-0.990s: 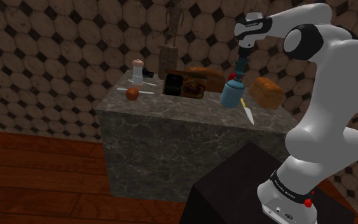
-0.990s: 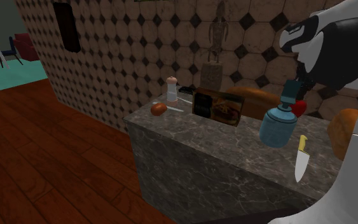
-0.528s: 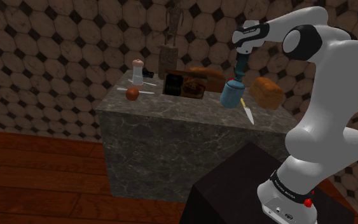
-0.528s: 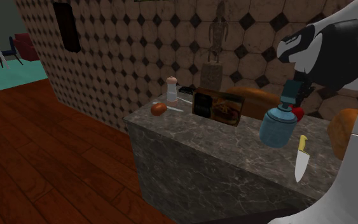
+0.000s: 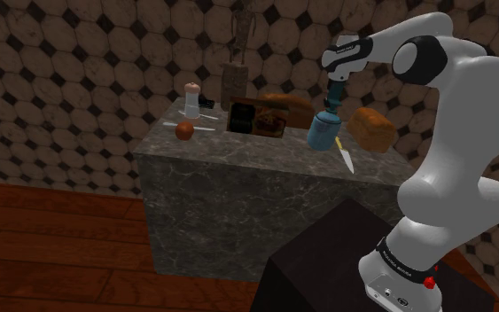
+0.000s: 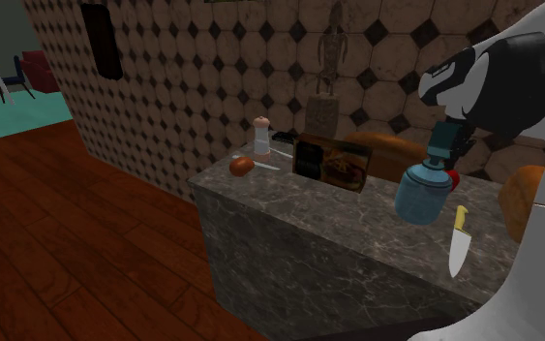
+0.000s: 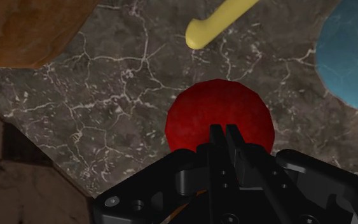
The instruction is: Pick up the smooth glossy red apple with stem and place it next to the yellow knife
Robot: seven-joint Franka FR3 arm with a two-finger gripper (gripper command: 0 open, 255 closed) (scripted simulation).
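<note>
The arm (image 5: 451, 106) reaches over the dark marble tabletop (image 5: 238, 146), and its claw (image 7: 225, 132) hangs just over the red apple (image 7: 219, 114). In the wrist view the two black fingers are pressed together with nothing between them. The apple rests on the stone below their tips, not gripped.

In the second exterior view a sliver of the apple (image 6: 452, 177) peeks out from behind a blue jar (image 6: 421, 192), at that view's right of it. The knife (image 6: 458, 239), with a yellow handle and pale blade, lies nearer the tabletop's front edge, close to the apple but apart from it. In the wrist view its handle end points toward the apple.

A brown loaf (image 5: 371, 128) sits at the shoulder view's right of the jar. Toward the tabletop's far left end stand a shaker (image 5: 191, 99) and a small brownish round thing (image 5: 184, 130). A dark box (image 5: 258, 118) stands between them and the jar.
</note>
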